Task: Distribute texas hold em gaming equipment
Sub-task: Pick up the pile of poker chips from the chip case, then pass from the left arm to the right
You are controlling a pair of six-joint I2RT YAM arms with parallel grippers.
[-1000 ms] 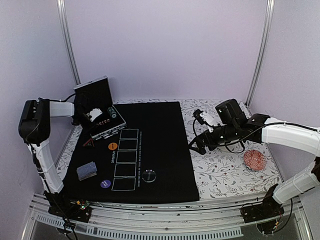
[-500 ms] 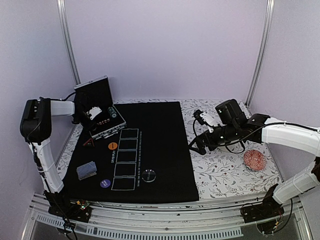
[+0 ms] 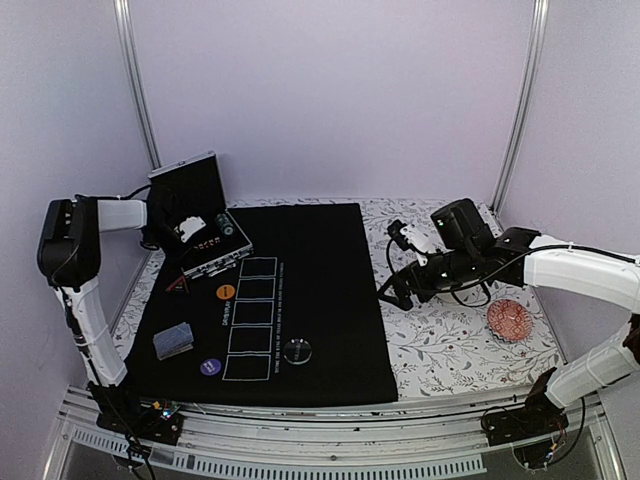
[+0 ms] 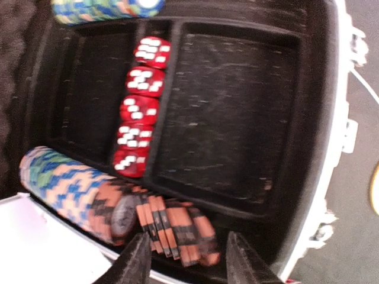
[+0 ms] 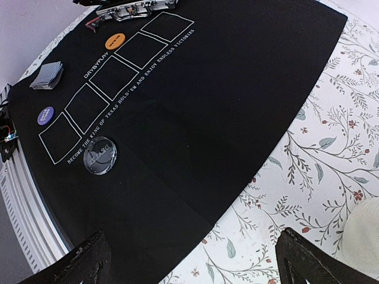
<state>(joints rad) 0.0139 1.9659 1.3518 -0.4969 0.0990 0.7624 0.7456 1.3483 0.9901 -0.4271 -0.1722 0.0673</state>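
My left gripper (image 3: 186,230) is open inside the open metal case (image 3: 232,256). In the left wrist view its fingertips (image 4: 140,260) straddle the end of a row of orange-and-black striped poker chips (image 4: 177,228) without closing on them. Red dice (image 4: 140,106) lie in a column beside them. My right gripper (image 3: 392,291) is open and empty above the right edge of the black mat (image 3: 330,300). On the mat lie a deck of cards (image 3: 173,340), an orange disc (image 3: 226,293), a purple disc (image 3: 210,367), a clear disc (image 3: 297,350) and a red triangle (image 3: 178,286).
The case lid (image 3: 188,185) stands upright at the back left. A reddish patterned dish (image 3: 508,320) sits on the floral cloth at the right. A cream cup (image 5: 367,231) shows at the right edge of the right wrist view. More chips (image 4: 100,9) fill the case's far slot.
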